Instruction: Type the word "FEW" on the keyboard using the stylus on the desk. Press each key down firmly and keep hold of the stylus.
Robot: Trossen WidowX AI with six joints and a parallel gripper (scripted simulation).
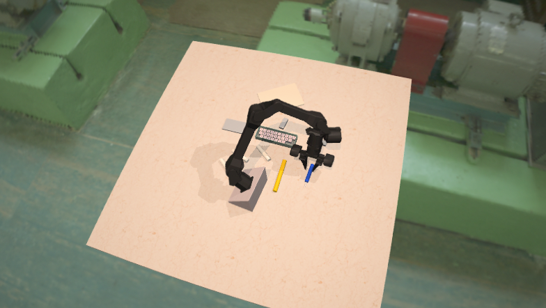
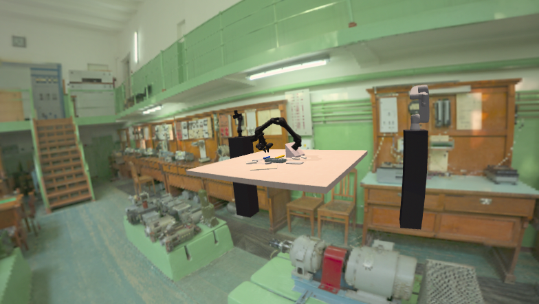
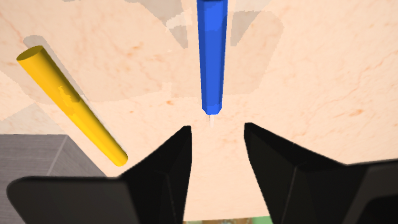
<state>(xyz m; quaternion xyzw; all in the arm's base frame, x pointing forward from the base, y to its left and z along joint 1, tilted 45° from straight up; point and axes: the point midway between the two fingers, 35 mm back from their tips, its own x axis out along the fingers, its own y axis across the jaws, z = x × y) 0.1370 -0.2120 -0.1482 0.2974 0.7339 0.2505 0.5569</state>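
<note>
Wrist view, jaws (parted), blue stylus (image 1: 309, 173) (image 2: 266, 157) (image 3: 212, 60) beyond

Keyboard (image 1: 276, 136) (image 2: 275, 160): dark green casing, pale pink keys. Pen-like stick (image 1: 309, 173) (image 3: 212, 60) is coloured solid blue; thicker rod (image 1: 279, 175) (image 3: 75, 107) yellow, two shades seen. Gripper (image 1: 310, 168) (image 3: 217, 131) finished in black. Desk top (image 1: 324, 229) (image 2: 302, 171) (image 3: 320, 100) is coloured peach, veined with fine orange-brown. Wedge block (image 1: 258, 189) (image 2: 293, 150) (image 3: 30, 170) greyish mauve. Flat sheet (image 1: 281, 93) cream.
</note>
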